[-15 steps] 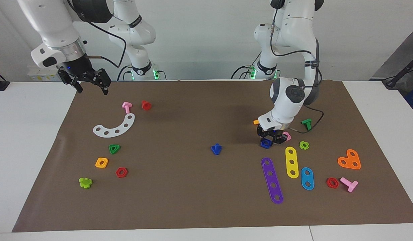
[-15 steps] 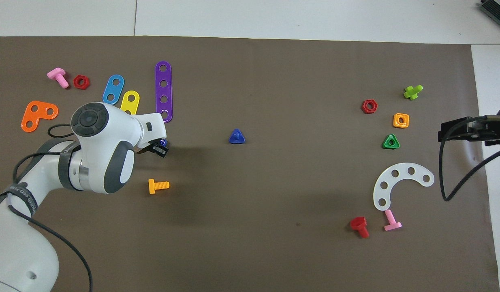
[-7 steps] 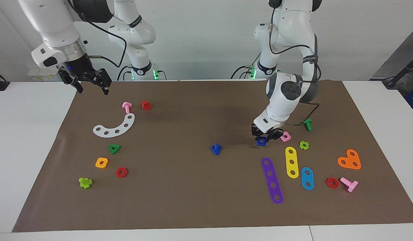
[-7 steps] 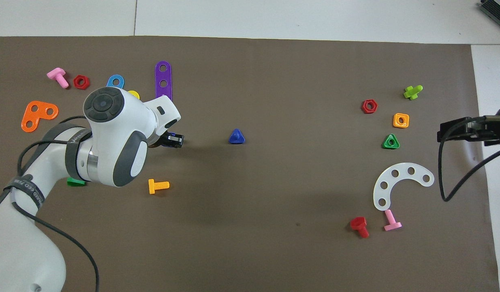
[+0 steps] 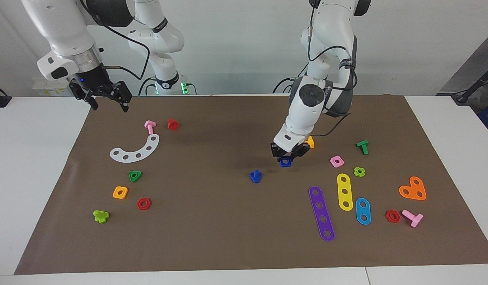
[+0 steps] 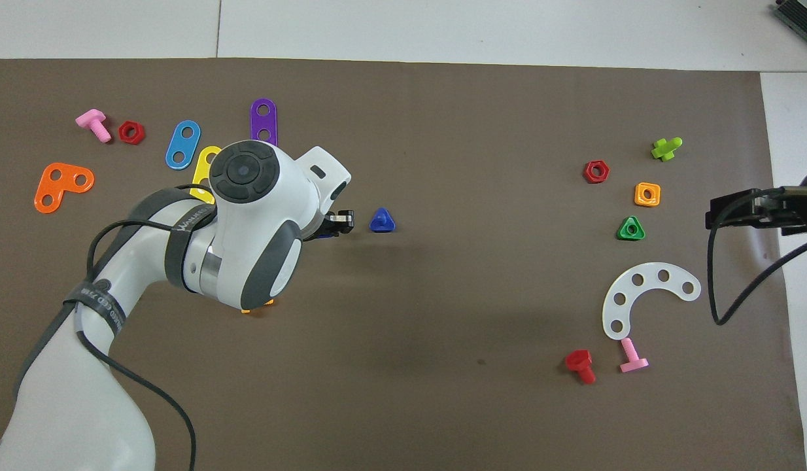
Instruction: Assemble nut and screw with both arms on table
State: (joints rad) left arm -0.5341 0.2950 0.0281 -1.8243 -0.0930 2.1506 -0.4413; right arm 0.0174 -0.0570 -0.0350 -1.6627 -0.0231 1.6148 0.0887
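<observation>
Left claw grips the nut above the tabletop, near the screw for mating; right claw waits, spread wide.

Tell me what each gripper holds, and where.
The left gripper holds the nut by its outer edges, above the mat. The right gripper holds nothing.

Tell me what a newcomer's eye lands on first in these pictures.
First, the left gripper, raised over the middle of the brown mat and shut on the blue nut, close to the blue screw standing head-down on the mat. Next, the bright toy parts scattered toward both ends of the table. The right gripper waits, open, over the mat's edge.
</observation>
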